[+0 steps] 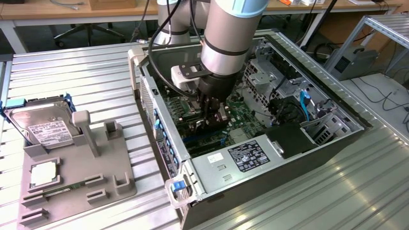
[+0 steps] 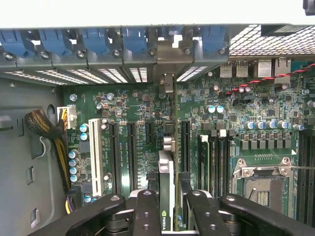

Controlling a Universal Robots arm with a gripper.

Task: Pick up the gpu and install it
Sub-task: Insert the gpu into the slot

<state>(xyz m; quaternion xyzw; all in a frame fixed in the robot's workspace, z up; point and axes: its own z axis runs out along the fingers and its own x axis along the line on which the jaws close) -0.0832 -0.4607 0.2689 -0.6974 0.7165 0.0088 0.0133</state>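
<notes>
installing step: gpu gripped edge-on among the motherboard slots

inside the open grey metal computer case [image 1: 275, 187], over the green motherboard [image 2: 123, 105], the gripper [image 2: 170, 199] has its black fingers [image 2: 146, 206] closed narrowly on the thin black gpu card [image 2: 166, 182], whose far end points away from them toward the rear openings. seating likely needs a straight press, in line with the slot.

Ribbed sheet metal on the worktop [image 1: 76, 76], dull silver. The computer case [image 1: 150, 96] is bare grey sheet metal with smooth blue plastic latches [image 2: 93, 39]. The motherboard [image 2: 246, 108] is green, semi-gloss. The gpu [image 2: 166, 182] has a black matt edge. The tool [image 2: 170, 194] is matt black. The holder tray [image 1: 76, 177] is matt grey plastic. The hard drive [image 1: 41, 127] is shiny metal with a white paper label.
</notes>
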